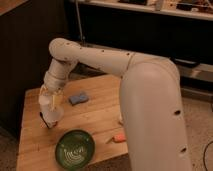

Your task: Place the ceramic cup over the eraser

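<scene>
My gripper (52, 101) hangs from the white arm over the left part of the wooden table (100, 112). It is shut on the ceramic cup (53, 114), a small plain white cup. The eraser is almost wholly hidden behind the cup. Only a dark sliver (43, 120) shows at the cup's lower left edge. I cannot tell whether the cup touches the table.
A flat light-blue pad (78, 98) lies just right of the gripper. A green plate (75, 149) sits near the front edge. An orange carrot (118, 139) lies to its right. My bulky arm (150, 110) hides the table's right side.
</scene>
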`<state>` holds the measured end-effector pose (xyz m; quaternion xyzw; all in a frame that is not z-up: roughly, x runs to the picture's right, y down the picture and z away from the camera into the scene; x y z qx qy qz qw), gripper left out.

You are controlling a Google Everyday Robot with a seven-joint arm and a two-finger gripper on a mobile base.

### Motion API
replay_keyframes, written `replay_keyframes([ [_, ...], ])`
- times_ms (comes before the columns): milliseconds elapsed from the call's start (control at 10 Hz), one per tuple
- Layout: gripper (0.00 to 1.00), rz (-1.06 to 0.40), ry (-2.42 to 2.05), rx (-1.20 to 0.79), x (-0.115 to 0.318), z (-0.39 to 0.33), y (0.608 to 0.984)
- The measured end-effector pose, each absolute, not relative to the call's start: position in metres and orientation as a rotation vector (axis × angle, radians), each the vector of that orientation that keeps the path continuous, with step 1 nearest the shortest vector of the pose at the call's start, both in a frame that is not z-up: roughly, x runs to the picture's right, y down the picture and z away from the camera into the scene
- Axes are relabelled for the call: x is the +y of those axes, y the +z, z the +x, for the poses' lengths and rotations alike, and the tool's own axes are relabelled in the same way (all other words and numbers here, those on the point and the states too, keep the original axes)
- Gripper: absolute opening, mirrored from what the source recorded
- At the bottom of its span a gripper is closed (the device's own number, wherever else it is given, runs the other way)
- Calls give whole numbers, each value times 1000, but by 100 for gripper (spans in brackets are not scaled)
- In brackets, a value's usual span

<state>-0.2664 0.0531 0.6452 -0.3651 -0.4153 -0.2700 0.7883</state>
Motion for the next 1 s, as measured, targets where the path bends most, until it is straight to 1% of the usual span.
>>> replay_keyframes([
  [200, 0, -765, -608, -888, 42, -268, 628],
  [400, 0, -762, -614, -894, 35, -271, 621],
  [800, 0, -765, -615, -930, 31, -278, 641],
  [1000, 0, -763, -621, -930, 29, -283, 644],
])
